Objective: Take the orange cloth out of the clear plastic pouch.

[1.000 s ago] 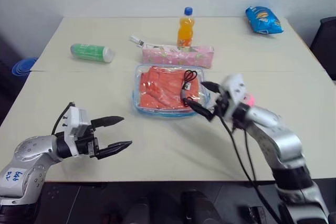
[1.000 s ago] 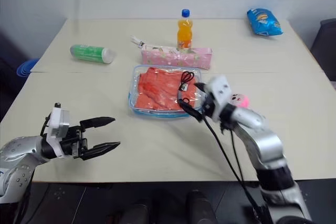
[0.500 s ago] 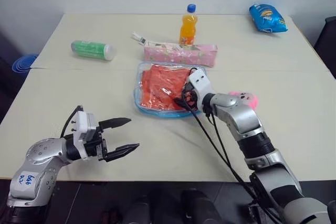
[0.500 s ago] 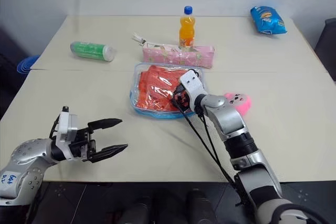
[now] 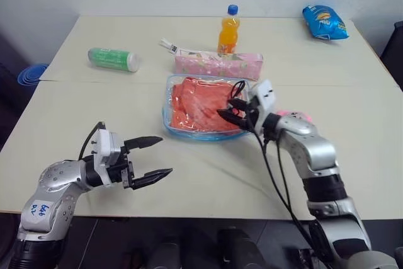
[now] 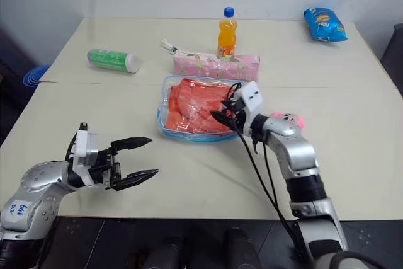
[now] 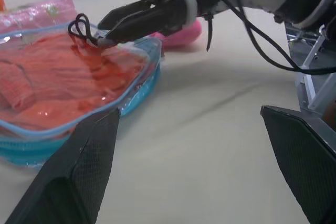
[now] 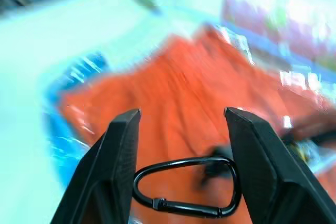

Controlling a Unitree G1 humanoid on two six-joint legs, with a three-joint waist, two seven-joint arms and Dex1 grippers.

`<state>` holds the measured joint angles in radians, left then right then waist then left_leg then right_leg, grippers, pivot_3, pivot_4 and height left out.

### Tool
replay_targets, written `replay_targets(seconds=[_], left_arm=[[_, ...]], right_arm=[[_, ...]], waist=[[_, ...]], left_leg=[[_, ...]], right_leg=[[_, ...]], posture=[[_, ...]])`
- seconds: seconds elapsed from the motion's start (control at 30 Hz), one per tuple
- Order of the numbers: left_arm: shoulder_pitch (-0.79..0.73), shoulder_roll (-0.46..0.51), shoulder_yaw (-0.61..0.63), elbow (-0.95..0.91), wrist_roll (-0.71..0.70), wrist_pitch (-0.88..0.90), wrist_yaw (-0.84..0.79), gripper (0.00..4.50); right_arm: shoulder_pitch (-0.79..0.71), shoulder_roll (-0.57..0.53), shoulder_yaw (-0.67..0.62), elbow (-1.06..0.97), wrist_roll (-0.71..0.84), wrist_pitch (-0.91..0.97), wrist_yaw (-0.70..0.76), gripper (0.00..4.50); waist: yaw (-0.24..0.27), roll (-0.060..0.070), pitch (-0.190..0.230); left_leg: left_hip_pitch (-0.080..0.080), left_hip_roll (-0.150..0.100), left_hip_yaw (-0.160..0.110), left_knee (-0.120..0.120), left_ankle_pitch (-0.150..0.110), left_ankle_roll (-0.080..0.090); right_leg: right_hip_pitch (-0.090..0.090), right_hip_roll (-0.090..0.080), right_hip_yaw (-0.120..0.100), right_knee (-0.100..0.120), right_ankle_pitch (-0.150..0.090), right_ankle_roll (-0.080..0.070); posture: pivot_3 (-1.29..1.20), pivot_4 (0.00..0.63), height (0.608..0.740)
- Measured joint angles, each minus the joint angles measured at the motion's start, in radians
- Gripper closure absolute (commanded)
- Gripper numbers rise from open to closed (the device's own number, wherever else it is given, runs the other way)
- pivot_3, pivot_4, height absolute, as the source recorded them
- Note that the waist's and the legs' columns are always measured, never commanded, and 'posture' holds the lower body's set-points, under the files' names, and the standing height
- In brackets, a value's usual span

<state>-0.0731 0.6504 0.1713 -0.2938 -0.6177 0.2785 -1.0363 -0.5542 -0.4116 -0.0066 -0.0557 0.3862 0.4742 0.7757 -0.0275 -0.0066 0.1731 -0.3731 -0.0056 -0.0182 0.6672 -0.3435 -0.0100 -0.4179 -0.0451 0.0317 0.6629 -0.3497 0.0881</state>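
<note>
I'm holding the black clip (image 8: 184,187) in my right gripper over the clear plastic pouch (image 6: 165,123); next, carry it off to the right.

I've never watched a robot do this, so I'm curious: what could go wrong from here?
The right gripper holds the black loop over the clear blue-trimmed plastic pouch. A snag there might lift the whole pouch with the wrinkled orange cloth inside. The open left gripper hovers apart, holding nothing down. A dragged pouch might also nudge the small pink plush toy.
</note>
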Motion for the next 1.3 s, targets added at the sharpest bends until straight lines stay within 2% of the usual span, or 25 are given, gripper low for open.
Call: replay_targets(seconds=[0.13,0.37,0.43,0.57,0.6,0.8,0.9,1.17,1.3], left_arm=[[-0.014,-0.010,-0.024,0.034,0.005,-0.002,-0.007,0.00],[-0.033,-0.018,-0.055,0.042,0.024,-0.012,-0.016,0.00],[-0.033,-0.017,-0.055,0.047,0.027,-0.017,-0.017,0.00],[-0.028,-0.017,-0.054,0.067,0.033,-0.021,-0.018,0.00],[-0.028,-0.017,-0.053,0.069,0.033,-0.023,-0.018,0.00],[-0.026,-0.021,-0.054,0.070,0.034,-0.032,-0.012,0.00],[-0.025,-0.021,-0.054,0.070,0.034,-0.033,-0.011,0.00],[-0.027,-0.022,-0.055,0.069,0.035,-0.033,-0.004,0.00],[-0.029,-0.020,-0.055,0.070,0.035,-0.030,-0.003,0.00]], right_arm=[[0.080,-0.120,-0.099,-0.068,0.020,0.023,0.000,2.32],[0.103,-0.126,-0.107,-0.102,0.035,0.115,-0.055,2.32],[0.112,-0.129,-0.105,-0.104,0.035,0.135,-0.060,1.57],[0.193,-0.236,-0.025,-0.151,0.014,0.129,0.028,0.24],[0.210,-0.246,-0.017,-0.155,-0.003,0.109,0.035,0.02],[0.317,-0.277,-0.027,-0.196,0.003,0.027,0.103,0.02],[0.325,-0.277,-0.043,-0.203,-0.005,0.004,0.084,0.02],[0.132,-0.196,0.036,-0.145,-0.132,0.160,-0.143,0.02],[0.012,-0.174,0.038,-0.092,-0.131,0.297,-0.193,0.02]], waist=[[0.000,0.000,0.000],[-0.012,0.000,0.000],[-0.006,0.000,0.000],[0.004,0.000,0.000],[0.004,0.000,0.000],[0.002,0.000,0.000],[-0.003,0.000,0.000],[0.000,0.000,0.000],[0.000,0.000,0.000]], left_leg=[[0.003,0.000,0.000,0.000,-0.001,0.001],[0.004,0.002,0.000,-0.001,0.001,-0.002],[0.004,0.001,0.000,0.000,0.001,-0.002],[0.003,0.001,0.000,0.000,0.000,0.000],[0.003,0.000,0.000,0.000,0.000,0.001],[0.004,0.000,0.000,0.000,0.000,0.001],[0.004,0.000,0.001,0.001,0.000,0.000],[0.004,0.000,0.000,0.001,0.002,-0.002],[0.003,0.000,0.000,0.001,0.002,-0.001]], right_leg=[[0.004,0.000,0.000,-0.003,0.000,0.000],[0.002,0.002,0.001,-0.001,0.000,0.000],[0.002,0.001,0.001,-0.001,0.000,0.000],[0.002,0.000,0.001,-0.002,0.000,0.000],[0.003,0.000,0.001,-0.003,0.000,0.000],[0.003,0.000,0.001,-0.003,0.000,0.000],[0.003,0.001,0.002,-0.003,0.000,0.000],[0.003,0.001,0.001,-0.001,0.000,0.000],[0.002,0.000,0.001,-0.002,0.000,0.000]], posture=[[0.00,0.150,0.740],[0.00,0.150,0.740],[0.00,0.150,0.740],[0.00,0.150,0.740],[0.00,0.150,0.740],[0.00,0.150,0.740],[0.00,0.150,0.740],[0.00,0.150,0.740],[0.00,0.150,0.740]])
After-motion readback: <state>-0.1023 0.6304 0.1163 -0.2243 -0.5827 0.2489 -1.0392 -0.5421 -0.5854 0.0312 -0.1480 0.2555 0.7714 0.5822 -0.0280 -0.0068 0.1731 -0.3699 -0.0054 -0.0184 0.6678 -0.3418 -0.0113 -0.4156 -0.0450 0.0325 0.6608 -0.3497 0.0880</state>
